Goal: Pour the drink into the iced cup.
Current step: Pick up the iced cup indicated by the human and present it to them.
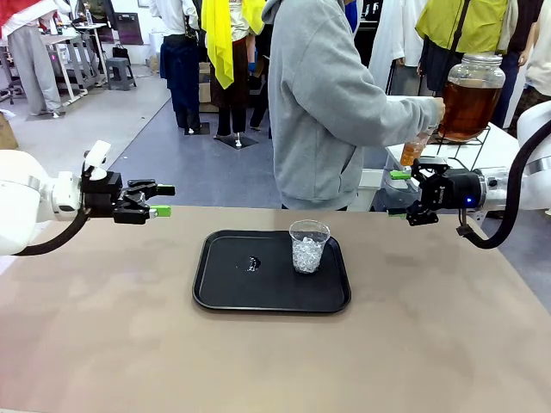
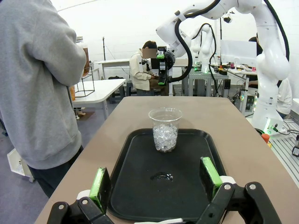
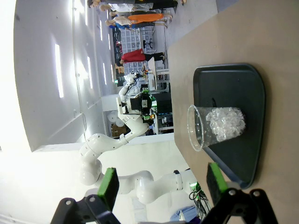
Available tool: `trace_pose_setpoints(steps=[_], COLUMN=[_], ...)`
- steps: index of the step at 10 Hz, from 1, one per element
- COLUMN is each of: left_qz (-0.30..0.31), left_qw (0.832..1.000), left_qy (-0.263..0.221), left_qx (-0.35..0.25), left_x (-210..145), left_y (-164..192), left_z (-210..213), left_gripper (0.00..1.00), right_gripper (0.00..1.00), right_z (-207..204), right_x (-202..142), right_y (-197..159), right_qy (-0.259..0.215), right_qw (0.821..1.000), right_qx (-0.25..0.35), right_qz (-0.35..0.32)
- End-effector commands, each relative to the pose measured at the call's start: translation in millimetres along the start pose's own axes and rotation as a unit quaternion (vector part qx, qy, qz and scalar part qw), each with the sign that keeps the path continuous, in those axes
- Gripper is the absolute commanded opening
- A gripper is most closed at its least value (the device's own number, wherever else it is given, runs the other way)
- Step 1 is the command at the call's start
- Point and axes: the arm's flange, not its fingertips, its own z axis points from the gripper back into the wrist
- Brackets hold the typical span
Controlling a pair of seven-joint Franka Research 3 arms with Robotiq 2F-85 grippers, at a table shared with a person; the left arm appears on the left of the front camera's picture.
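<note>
Jaws on both arms are standing apart and gripping nothing. The left gripper (image 1: 160, 200) is hovering above the tabletop (image 1: 103, 344), off the left side of the black tray (image 1: 207, 297). In its wrist view its green pads (image 2: 99, 184) are framing the tray. The right gripper (image 1: 399, 194) is hanging beyond the tray's right side, near the tabletop's far edge, pointing inward.

Between them, the iced cup (image 1: 309, 245) is standing upright on the tray's right half, with ice piled in its lower part and no liquid showing. A small wet spot (image 1: 250, 263) is sitting on the tray just left of the cup.

The drink (image 1: 413, 155) is not on the tabletop. A person (image 1: 327, 112) at the far side is facing a side table and holding what looks like a small clear cup (image 1: 417, 142) of amber liquid under a large dispenser jar (image 1: 469, 90) of the same liquid.

Judgement: pouring is not yet begun, and both arms are waiting for the drink.
- The right gripper is nearest to receive it.
- It should take the thin wall mid-height with light pressure, so the wall is not buckling.
- It should carry the drink upright and bring its lip just over the iced cup's rim.
- It should tilt slowly so the ice is not splashing liquid out.
- The left gripper could be bracing the iced cup low on its wall, since it looks light enough to tip.
</note>
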Motion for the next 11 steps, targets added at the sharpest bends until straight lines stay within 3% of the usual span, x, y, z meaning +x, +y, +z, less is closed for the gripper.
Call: trace_pose_setpoints(steps=[1,11], left_qz=[-0.001,-0.001], left_qw=[1.000,1.000], left_qy=[-0.002,-0.002], left_qx=[0.004,0.004], left_x=[1.9,1.9], left_y=[0.7,0.7], left_z=[-1.9,-1.9], left_gripper=[1.00,1.00], right_gripper=[1.00,1.00], right_z=[0.2,0.2], right_x=[0.4,0.4], right_y=[1.3,1.3], right_qy=[-0.001,-0.001], right_qw=[1.000,1.000], right_qx=[0.001,0.001], right_qz=[0.001,0.001])
